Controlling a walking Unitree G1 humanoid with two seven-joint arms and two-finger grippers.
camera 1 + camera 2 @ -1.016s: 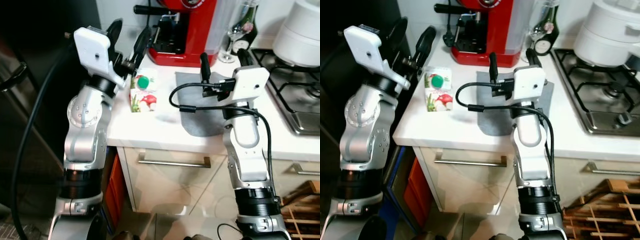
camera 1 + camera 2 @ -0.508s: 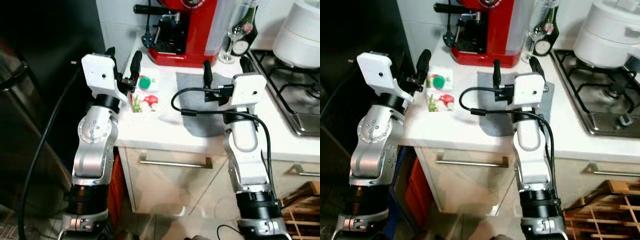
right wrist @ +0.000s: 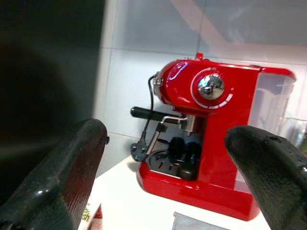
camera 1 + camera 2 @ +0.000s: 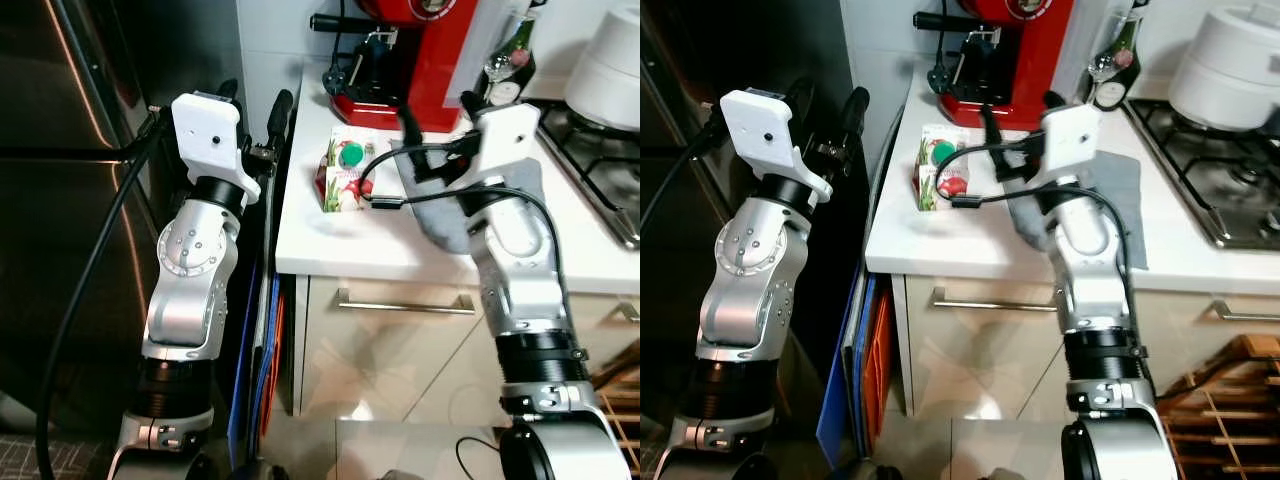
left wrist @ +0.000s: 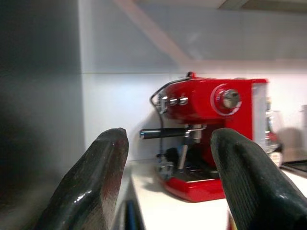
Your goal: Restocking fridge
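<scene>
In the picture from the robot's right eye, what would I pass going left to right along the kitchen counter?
Carton with a green cap → red coffee machine → wine glass → gas hob. The robot's right claw hangs over the counter partway along, so I left it out of the order.

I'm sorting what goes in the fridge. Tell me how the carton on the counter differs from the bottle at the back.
The carton is a white box with a green cap, near the counter's front edge; the bottle is dark glass, standing behind by the red coffee machine. Both stand upright, untouched.
</scene>
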